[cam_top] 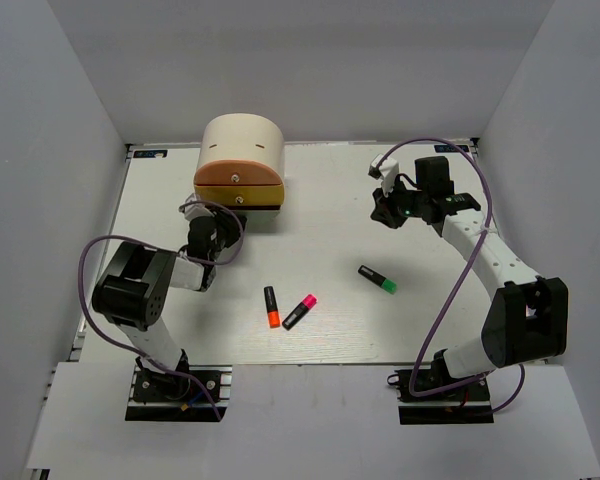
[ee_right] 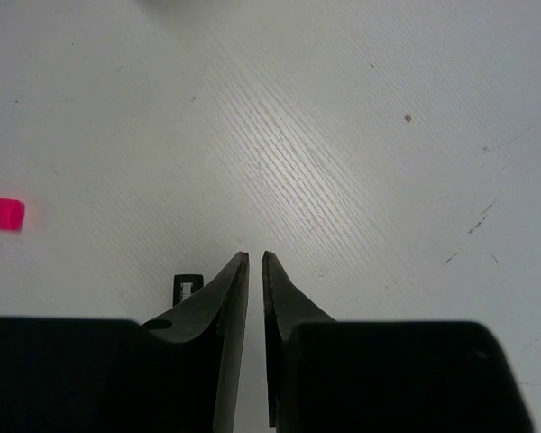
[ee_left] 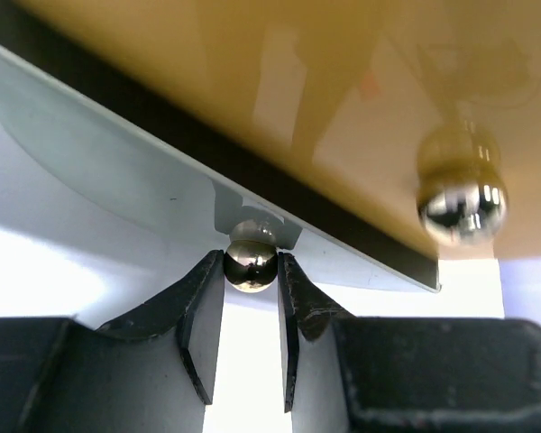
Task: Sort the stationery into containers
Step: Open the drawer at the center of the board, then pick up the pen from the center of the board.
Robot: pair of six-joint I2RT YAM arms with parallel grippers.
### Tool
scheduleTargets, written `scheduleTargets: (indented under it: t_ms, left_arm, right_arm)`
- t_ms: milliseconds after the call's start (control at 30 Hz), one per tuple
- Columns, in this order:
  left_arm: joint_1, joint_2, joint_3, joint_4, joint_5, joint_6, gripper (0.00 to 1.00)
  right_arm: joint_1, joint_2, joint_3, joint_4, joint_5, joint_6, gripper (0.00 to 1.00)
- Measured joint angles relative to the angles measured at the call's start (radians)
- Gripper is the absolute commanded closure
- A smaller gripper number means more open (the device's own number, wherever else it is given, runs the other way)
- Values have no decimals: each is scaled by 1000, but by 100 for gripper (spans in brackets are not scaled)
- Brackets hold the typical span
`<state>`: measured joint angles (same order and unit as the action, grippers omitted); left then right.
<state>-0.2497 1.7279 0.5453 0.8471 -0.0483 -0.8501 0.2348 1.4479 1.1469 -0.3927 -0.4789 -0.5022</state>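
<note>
Three black highlighters lie on the table: orange-capped (cam_top: 271, 306), pink-capped (cam_top: 299, 311) and green-capped (cam_top: 377, 279). The cream half-cylinder cabinet (cam_top: 242, 140) stands at the back left with an orange drawer (cam_top: 220, 177) over a yellow drawer (cam_top: 262, 196). My left gripper (cam_top: 220, 222) is at the cabinet's front. In the left wrist view it (ee_left: 251, 271) is shut on a small shiny round knob (ee_left: 251, 266) of a pale panel below the yellow front (ee_left: 325, 99). My right gripper (cam_top: 383, 212) hovers at the back right, shut and empty (ee_right: 255, 257). A pink cap (ee_right: 2, 214) shows at that view's left edge.
A second shiny knob (ee_left: 462, 203) sits on the yellow front, to the right of the held one. Grey walls (cam_top: 60, 120) enclose the white table (cam_top: 330, 230) on three sides. Purple cables (cam_top: 450, 290) loop from both arms.
</note>
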Motion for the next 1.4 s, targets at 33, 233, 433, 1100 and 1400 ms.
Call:
scheduleTargets:
  t_ms: [33, 233, 433, 1100, 1400]
  left_arm:
    - [0, -13, -16, 2, 3, -1, 87]
    - [-2, -92, -97, -4, 11, -3, 88]
    - [-8, -136, -137, -17, 14, -4, 76]
    - [-10, -426, -161, -323, 48, 83, 9]
    - [-10, -711, -175, -647, 48, 142, 9]
  right_arm:
    - [0, 0, 0, 0, -1, 0, 82]
    - [0, 7, 1, -8, -22, -11, 59]
    - [1, 107, 30, -123, -77, -65, 35]
    - [71, 140, -118, -254, 38, -197, 29]
    - [116, 106, -196, -170, 211, -150, 37]
